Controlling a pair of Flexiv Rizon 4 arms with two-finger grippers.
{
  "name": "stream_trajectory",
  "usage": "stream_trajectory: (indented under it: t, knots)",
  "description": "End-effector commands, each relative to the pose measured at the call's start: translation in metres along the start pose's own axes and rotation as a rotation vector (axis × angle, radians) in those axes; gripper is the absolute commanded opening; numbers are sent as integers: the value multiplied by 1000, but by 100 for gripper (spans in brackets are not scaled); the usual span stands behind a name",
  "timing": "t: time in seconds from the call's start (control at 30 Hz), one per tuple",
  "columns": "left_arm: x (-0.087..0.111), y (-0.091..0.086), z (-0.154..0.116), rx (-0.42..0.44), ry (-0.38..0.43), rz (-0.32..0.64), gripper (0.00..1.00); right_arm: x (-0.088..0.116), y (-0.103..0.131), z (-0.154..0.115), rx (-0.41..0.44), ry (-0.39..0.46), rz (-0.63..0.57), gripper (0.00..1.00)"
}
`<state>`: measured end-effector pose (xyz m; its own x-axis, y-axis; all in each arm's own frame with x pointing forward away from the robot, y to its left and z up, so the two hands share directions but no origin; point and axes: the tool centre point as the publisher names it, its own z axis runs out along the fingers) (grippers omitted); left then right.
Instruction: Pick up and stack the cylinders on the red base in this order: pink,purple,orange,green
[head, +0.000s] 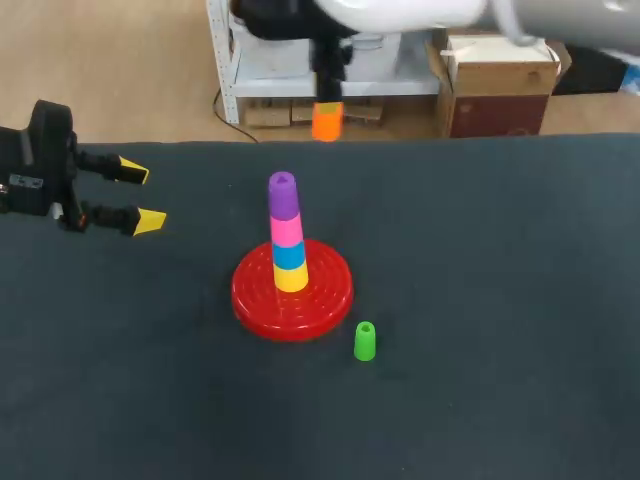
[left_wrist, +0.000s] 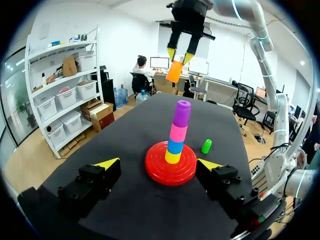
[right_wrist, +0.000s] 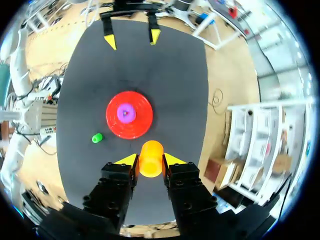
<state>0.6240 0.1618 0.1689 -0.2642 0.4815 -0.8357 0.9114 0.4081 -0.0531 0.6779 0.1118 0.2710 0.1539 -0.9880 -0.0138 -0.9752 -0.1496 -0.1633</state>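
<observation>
Orange cylinder (right_wrist: 151, 159): clamped from two sides between the fingers of my right tool (right_wrist: 150, 161), held high above the dark worktop (head: 500, 300). Below and ahead of this tool stands the red base (head: 250, 300), bearing from bottom to top the yellow cylinder (head: 291, 278), blue cylinder (head: 289, 255), pink cylinder (head: 287, 231) and purple cylinder (head: 283, 195). Green cylinder (head: 365, 341): upright on the worktop, just beside the base, not touching it. My left tool (head: 142, 196): fingers spread, holding nothing, low over the worktop, with the base ahead of it and well apart.
</observation>
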Motion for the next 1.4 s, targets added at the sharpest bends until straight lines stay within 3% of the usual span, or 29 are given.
stream_trajectory:
  t: [0.03,0.53,1.4]
  knots:
    - [2,2,1,2,-3,3,100,-38,-9,3,-84,46,-45,0]
    - [2,2,1,2,-3,3,100,-44,9,25,-134,35,-45,0]
    - [2,2,1,2,-3,3,100,-43,33,31,-196,11,-25,0]
